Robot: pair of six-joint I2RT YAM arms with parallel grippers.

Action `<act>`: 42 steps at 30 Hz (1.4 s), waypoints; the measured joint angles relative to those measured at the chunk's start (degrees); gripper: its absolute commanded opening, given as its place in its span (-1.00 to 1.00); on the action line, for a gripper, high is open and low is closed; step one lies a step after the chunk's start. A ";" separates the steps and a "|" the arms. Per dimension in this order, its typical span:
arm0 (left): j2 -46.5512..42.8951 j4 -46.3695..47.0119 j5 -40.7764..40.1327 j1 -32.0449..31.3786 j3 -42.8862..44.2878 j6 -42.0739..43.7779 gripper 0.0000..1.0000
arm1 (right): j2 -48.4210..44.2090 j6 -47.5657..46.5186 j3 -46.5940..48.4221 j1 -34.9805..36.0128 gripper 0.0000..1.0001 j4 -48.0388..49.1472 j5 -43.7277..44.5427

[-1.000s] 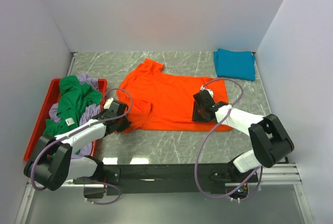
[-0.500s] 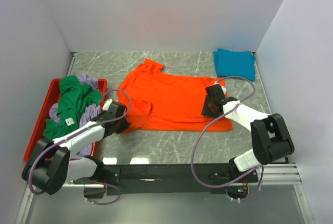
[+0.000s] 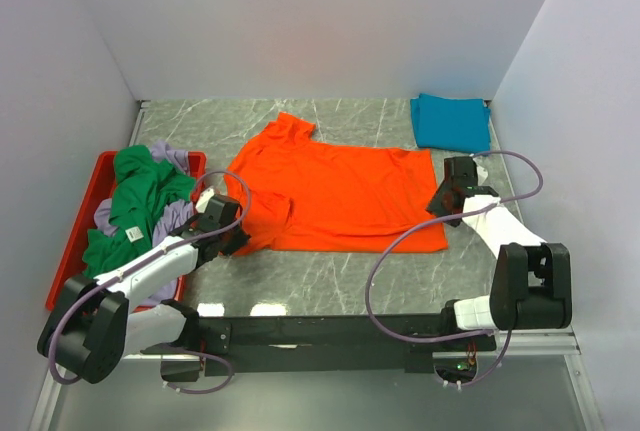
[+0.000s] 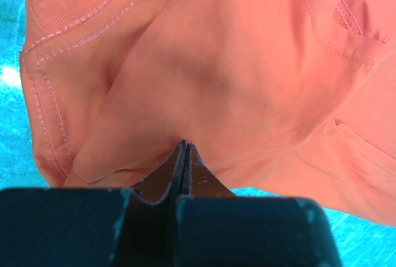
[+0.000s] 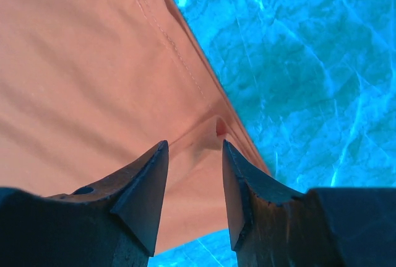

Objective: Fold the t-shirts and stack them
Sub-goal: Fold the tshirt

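Note:
The bright orange t-shirt (image 3: 340, 191) lies spread flat on the marble table, collar at the far left. My left gripper (image 3: 235, 234) is at its near-left sleeve. In the left wrist view the left gripper (image 4: 185, 144) is shut, and the orange cloth (image 4: 216, 62) puckers at its tips. My right gripper (image 3: 446, 201) hovers at the shirt's right hem. Seen from the right wrist, the right gripper (image 5: 195, 144) is open, straddling a small raised fold of the hem (image 5: 218, 127). A folded teal-blue t-shirt (image 3: 450, 123) lies at the far right. Green (image 3: 140, 201) and lavender (image 3: 176, 217) t-shirts are heaped in the tray.
The red tray (image 3: 73, 236) stands along the left wall. White walls enclose the table on the left, back and right. Both arms' cables loop above the near part of the table. Bare marble (image 5: 309, 62) shows right of the hem.
My right gripper has slid rightward across the orange t-shirt from its middle to the right hem, opening a little wider. The left gripper stays shut at the sleeve, barely moved.

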 measured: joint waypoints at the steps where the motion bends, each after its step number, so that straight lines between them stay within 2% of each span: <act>1: 0.00 -0.02 0.13 0.00 0.00 0.02 -0.99 | 0.02 0.07 0.00 -0.07 -0.05 -0.20 0.02; 5: 0.00 0.11 0.79 0.04 0.00 0.02 -0.99 | 0.24 0.35 0.00 -0.07 -0.08 -0.35 -0.39; 8: 0.00 0.17 1.29 0.04 0.00 0.00 -0.99 | 1.42 0.63 0.00 -0.07 -0.24 -0.20 -0.76; 13: 0.00 0.20 1.75 0.04 0.00 0.00 -0.99 | 3.78 0.98 0.00 -0.37 -0.28 -0.13 -1.40; 16: 0.00 0.22 1.79 0.04 0.00 0.00 -0.99 | 4.61 1.03 0.00 -1.22 -0.43 0.33 -1.73; 17: 0.00 0.22 1.79 0.04 0.00 0.00 -0.99 | 4.94 1.03 0.00 -1.38 -0.62 0.61 -1.90; 20: 0.02 0.22 1.79 0.04 0.00 0.00 -0.99 | 6.01 1.14 0.02 -1.70 -0.91 1.09 -2.29; 23: 0.09 0.20 1.75 0.04 0.00 -0.02 -0.99 | 6.93 1.20 0.44 -2.32 -1.00 1.14 -2.78; 33: 1.51 0.31 1.57 0.26 -0.07 -0.20 -0.99 | 9.09 1.22 5.25 -5.22 -1.00 1.16 -3.43; 35: 1.64 0.37 1.55 0.33 -0.26 -0.22 -0.99 | 9.90 1.22 5.60 -5.33 -0.95 1.20 -3.69; 36: 1.70 0.39 1.55 0.35 -0.33 -0.22 -0.99 | 10.58 1.22 5.73 -5.33 -0.88 1.20 -3.87; 39: 1.90 0.39 1.55 0.37 -0.39 -0.20 -0.99 | 11.80 1.42 5.77 -5.33 -0.51 1.18 -4.26; 40: 1.95 0.42 1.55 0.37 -0.39 -0.20 -0.99 | 12.04 1.40 5.77 -5.33 -0.32 1.22 -4.31; 42: 1.92 0.42 1.55 0.39 -0.39 -0.20 -0.99 | 12.33 1.49 5.77 -5.35 -0.17 1.20 -4.44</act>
